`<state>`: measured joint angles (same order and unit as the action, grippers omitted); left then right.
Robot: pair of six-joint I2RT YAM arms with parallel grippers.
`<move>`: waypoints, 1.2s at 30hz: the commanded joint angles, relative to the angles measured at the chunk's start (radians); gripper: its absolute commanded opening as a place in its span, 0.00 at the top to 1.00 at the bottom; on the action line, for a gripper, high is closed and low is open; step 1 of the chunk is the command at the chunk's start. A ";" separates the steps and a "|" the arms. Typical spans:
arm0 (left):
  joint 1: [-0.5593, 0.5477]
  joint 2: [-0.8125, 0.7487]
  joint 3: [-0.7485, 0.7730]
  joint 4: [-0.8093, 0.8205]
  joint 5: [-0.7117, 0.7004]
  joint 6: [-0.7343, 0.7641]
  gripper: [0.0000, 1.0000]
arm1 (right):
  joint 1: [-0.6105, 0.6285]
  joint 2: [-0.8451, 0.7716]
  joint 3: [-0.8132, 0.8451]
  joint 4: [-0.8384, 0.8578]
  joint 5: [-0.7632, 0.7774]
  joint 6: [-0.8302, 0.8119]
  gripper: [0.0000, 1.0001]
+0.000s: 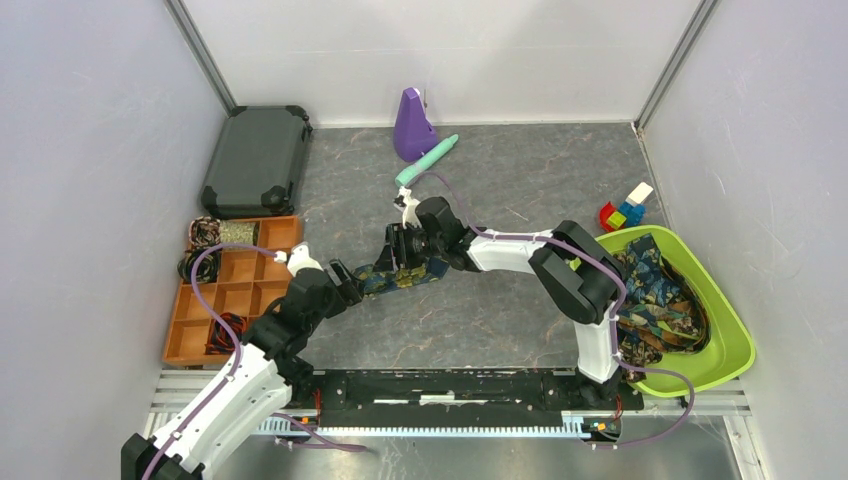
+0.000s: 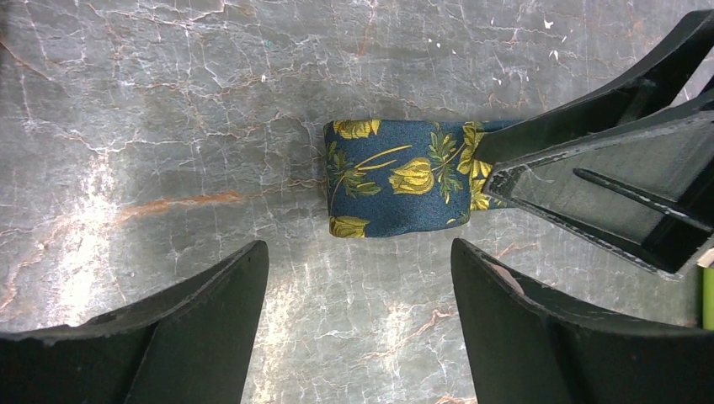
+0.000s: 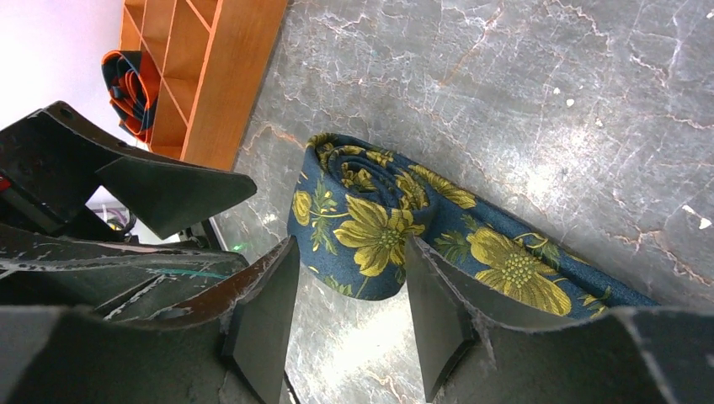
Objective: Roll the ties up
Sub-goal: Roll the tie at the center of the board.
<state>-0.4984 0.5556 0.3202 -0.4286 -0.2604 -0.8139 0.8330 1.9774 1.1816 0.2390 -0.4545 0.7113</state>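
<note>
A navy tie point(image 1: 420, 272) with yellow flowers lies on the grey table, its left end rolled into a small coil point(image 3: 362, 210). My right gripper point(image 1: 398, 258) reaches over it from the right. In the right wrist view its fingertips point(image 3: 352, 286) straddle the near edge of the coil, one on each side. My left gripper point(image 1: 345, 283) is open and empty just left of the coil. The left wrist view shows the coil point(image 2: 396, 177) beyond its spread fingers point(image 2: 358, 252), with the right gripper's fingers point(image 2: 589, 185) on the tie.
An orange compartment tray point(image 1: 245, 268) at the left holds coiled ties point(image 1: 205, 232), one black-red point(image 3: 130, 80). A green basin point(image 1: 725, 345) at the right holds more ties point(image 1: 655, 295). A black case point(image 1: 255, 160), a purple cone point(image 1: 412, 125), a teal pen point(image 1: 428, 160) and toy blocks point(image 1: 625, 210) lie further back.
</note>
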 commanded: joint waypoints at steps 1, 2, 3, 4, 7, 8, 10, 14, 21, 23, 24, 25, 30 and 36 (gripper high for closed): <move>0.008 0.004 0.000 0.052 -0.014 -0.004 0.14 | -0.005 0.031 0.008 0.040 -0.001 0.017 0.45; 0.010 0.007 0.001 0.056 -0.014 0.000 0.14 | -0.005 0.038 0.010 0.038 0.000 0.018 0.46; 0.012 0.014 0.004 0.059 -0.013 0.002 0.14 | -0.004 0.043 0.010 0.038 0.003 0.019 0.46; 0.013 0.021 0.006 0.062 -0.011 0.005 0.14 | -0.005 0.048 0.010 0.039 0.005 0.018 0.47; 0.020 0.044 0.013 0.073 -0.003 0.017 0.13 | -0.006 0.064 0.011 0.039 0.009 0.016 0.49; 0.024 0.052 0.016 0.080 -0.001 0.022 0.13 | -0.006 0.068 0.012 0.037 0.009 0.015 0.50; 0.033 0.071 0.020 0.091 0.011 0.033 0.13 | -0.009 0.076 0.006 0.042 0.009 0.014 0.52; 0.064 0.101 0.028 0.119 0.037 0.055 0.13 | -0.013 0.087 -0.008 0.056 0.003 0.014 0.56; 0.113 0.139 0.010 0.211 0.106 0.079 0.13 | -0.026 0.095 -0.025 0.072 -0.006 0.009 0.58; 0.125 0.155 -0.008 0.258 0.131 0.081 0.13 | -0.027 0.096 -0.033 0.079 -0.009 0.010 0.58; 0.129 0.164 -0.018 0.287 0.144 0.080 0.13 | -0.028 0.097 -0.036 0.082 -0.011 0.010 0.58; 0.136 0.171 -0.027 0.314 0.156 0.079 0.13 | -0.028 0.096 -0.039 0.085 -0.012 0.011 0.58; 0.155 0.221 -0.043 0.405 0.211 0.085 0.13 | -0.029 0.096 -0.053 0.094 -0.018 0.008 0.59; 0.159 0.284 -0.051 0.479 0.237 0.085 0.14 | -0.031 0.102 -0.069 0.108 -0.019 0.007 0.59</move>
<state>-0.3481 0.8162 0.2829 -0.0669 -0.0620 -0.7685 0.8066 2.0529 1.1397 0.3428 -0.4828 0.7361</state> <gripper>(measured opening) 0.864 0.413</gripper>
